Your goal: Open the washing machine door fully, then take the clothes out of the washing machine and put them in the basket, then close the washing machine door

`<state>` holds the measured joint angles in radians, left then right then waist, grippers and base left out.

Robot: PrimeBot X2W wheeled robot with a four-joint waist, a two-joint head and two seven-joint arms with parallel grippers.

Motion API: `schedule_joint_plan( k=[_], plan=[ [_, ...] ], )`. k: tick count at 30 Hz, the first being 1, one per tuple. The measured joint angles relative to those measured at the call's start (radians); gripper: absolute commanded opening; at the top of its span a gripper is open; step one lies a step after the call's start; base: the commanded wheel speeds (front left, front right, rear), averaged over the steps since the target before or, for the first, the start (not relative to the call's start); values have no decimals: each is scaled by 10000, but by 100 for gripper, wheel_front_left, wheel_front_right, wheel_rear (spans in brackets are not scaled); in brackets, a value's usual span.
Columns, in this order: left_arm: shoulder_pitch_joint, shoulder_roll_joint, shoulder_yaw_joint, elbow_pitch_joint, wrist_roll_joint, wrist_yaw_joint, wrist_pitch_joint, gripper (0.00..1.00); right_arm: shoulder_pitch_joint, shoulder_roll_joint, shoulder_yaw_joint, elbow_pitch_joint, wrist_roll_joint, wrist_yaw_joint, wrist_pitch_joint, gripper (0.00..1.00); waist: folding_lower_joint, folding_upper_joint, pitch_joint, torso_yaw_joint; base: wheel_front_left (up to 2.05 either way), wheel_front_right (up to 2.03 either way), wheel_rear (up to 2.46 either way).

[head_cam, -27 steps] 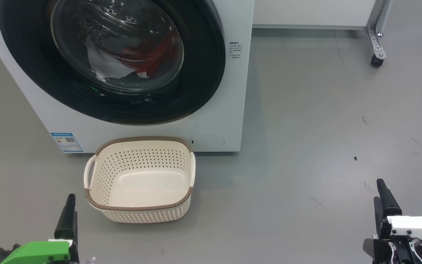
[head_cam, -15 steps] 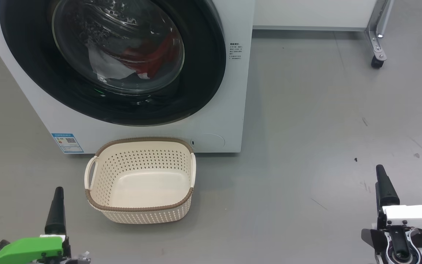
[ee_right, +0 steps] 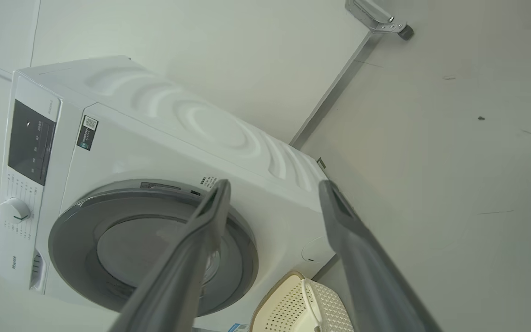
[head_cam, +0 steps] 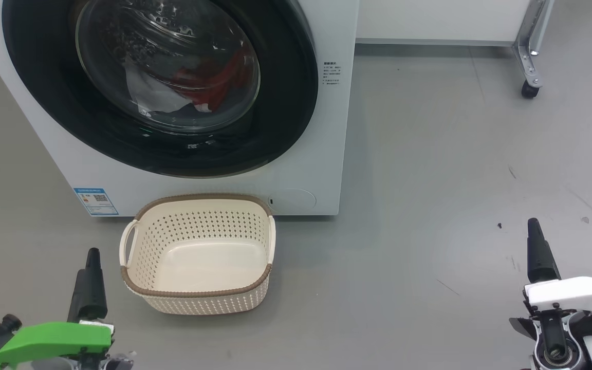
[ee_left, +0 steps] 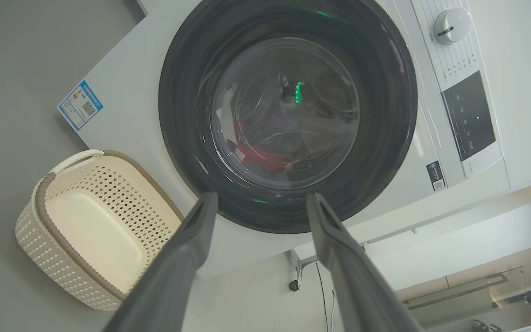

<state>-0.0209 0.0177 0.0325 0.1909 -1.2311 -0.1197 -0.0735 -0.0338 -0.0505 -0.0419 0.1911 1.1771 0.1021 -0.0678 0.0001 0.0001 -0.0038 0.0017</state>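
Grey floor [head_cam: 429,154], washing machine [head_cam: 321,169] at eleven o'clock, door [head_cam: 285,103] shut over red-and-white clothes [head_cam: 214,87], basket [head_cam: 203,303] set at its six o'clock, left gripper [ee_left: 261,198] and right gripper [ee_right: 275,183] spread wide, nothing held.

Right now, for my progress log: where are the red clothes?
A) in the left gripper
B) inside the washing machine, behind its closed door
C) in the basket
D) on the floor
B: the red clothes show through the glass of the shut washing machine door, and the basket holds nothing.
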Motion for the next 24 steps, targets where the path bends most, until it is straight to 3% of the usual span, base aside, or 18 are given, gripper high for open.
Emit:
schedule_joint_plan(
  k=[18, 24],
  plan=[
    [0, 31, -552, -445, 4169, 4, -644, 100, 4, -291, 811, -546, -3417, -541, -667, 100, 0, 0, 65, -198, 0, 0, 0],
    [1, 71, -846, -477, 5662, 190, -855, 100, 8, -351, 1114, -610, -4405, -763, -876, 100, -1, 0, 106, -228, 0, 0, 0]
  ],
)
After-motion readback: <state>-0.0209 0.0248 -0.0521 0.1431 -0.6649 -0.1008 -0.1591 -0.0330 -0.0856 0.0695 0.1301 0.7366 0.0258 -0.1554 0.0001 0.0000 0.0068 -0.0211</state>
